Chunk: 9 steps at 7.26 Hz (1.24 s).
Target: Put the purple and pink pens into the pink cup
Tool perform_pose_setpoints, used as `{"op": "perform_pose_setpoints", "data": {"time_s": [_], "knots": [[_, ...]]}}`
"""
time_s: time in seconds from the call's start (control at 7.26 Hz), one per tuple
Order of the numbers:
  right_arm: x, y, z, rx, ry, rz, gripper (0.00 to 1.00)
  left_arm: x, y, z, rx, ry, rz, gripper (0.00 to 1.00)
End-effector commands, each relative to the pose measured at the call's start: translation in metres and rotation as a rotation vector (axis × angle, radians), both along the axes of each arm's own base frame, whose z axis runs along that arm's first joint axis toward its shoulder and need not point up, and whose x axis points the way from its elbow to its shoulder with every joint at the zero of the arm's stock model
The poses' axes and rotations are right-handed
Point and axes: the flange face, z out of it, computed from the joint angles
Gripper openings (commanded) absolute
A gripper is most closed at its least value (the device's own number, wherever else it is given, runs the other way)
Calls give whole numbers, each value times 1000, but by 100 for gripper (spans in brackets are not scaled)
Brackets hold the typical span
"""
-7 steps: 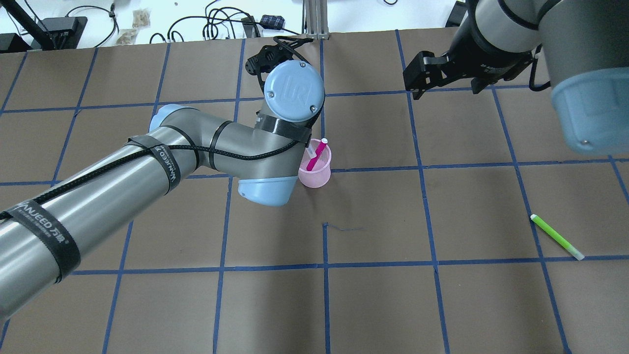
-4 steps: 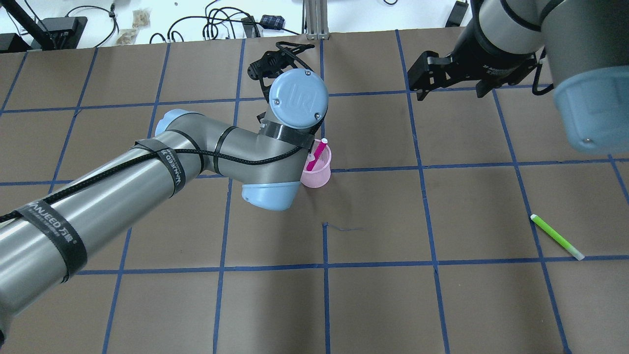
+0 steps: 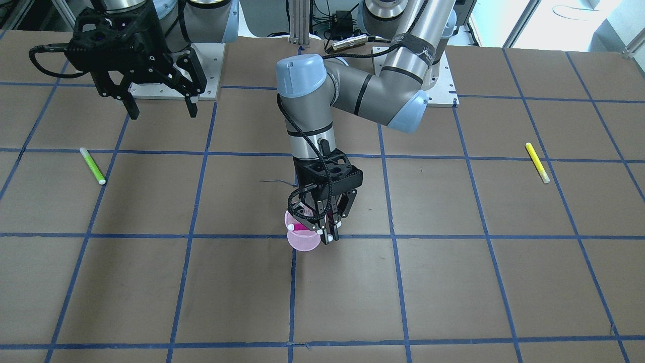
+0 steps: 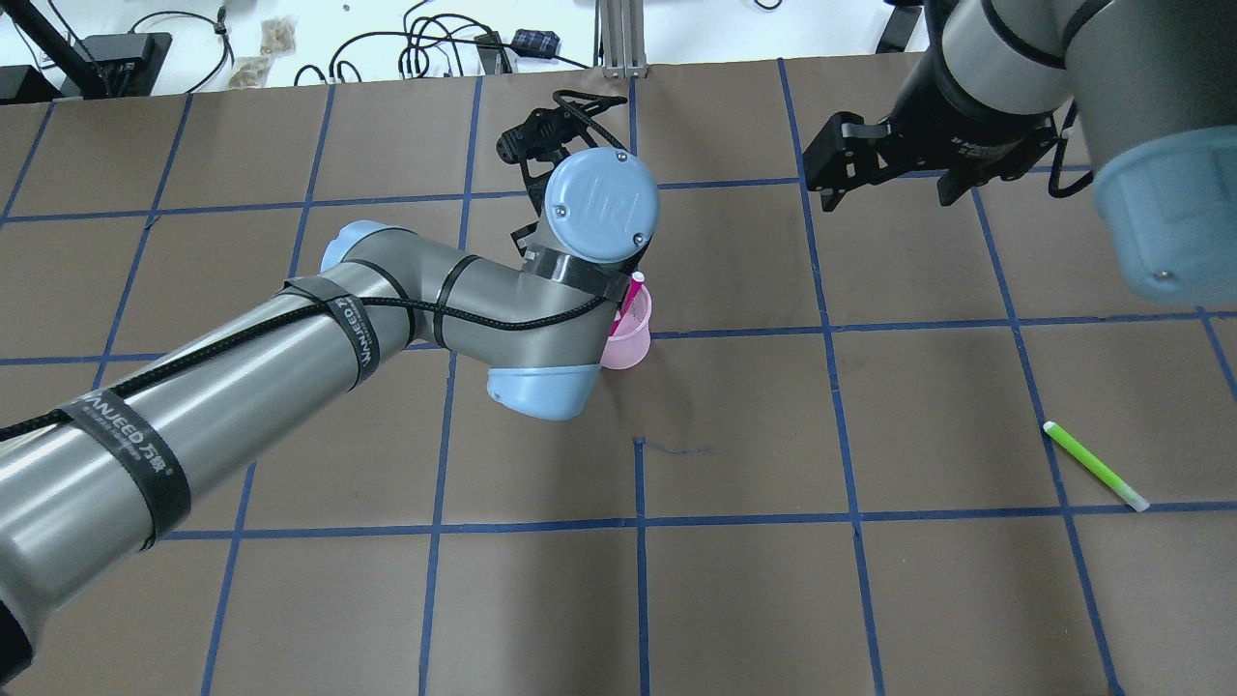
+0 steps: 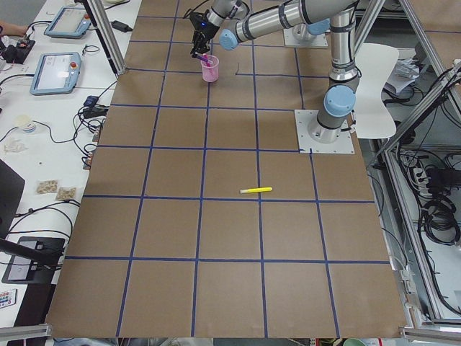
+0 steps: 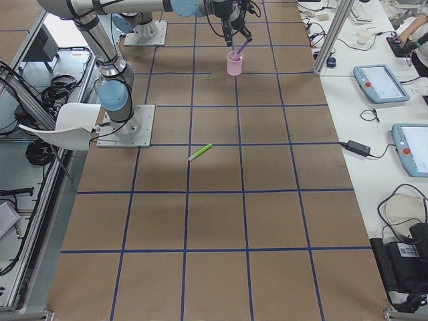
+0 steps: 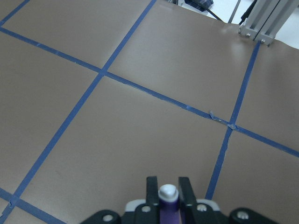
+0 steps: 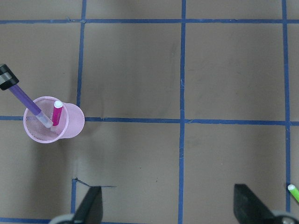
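Note:
The pink mesh cup stands near the table's middle, also in the front view and the overhead view. A pink pen leans inside it. My left gripper is shut on the purple pen and holds it tilted over the cup, with the pen's white lower end inside the rim. The left wrist view shows the pen's white cap between the fingers. In the overhead view the left wrist hides this gripper. My right gripper is open and empty, hovering well away from the cup.
A green pen lies on the table on my right side, also seen in the front view. A yellow pen lies on my left side. Cables and boxes sit beyond the table's far edge.
My left wrist has moved to the right and now covers more of the cup in the overhead view. The pink pen stays in the cup. The right gripper has shifted slightly.

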Motion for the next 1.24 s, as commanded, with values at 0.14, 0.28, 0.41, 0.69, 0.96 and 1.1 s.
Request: {"op": "perform_pose_setpoints", "data": {"time_s": [0.14, 0.28, 0.41, 0.69, 0.96, 1.1], "knots": [[0, 1, -1, 6, 1, -1, 100, -5, 1, -11, 13, -10, -6, 22], [0, 1, -1, 6, 1, -1, 100, -5, 1, -12, 13, -9, -5, 44], [0, 1, -2, 9, 1, -1, 100, -6, 1, -12, 14, -9, -9, 64], [-1, 1, -1, 7, 1, -2, 100, -12, 5, -10, 8, -9, -21, 89], [-1, 1, -1, 6, 1, -2, 100, -9, 3, 15, -12, 2, -43, 100], [-1, 1, -1, 6, 1, -2, 100, 4, -2, 14, 57, -46, -76, 100]]}}
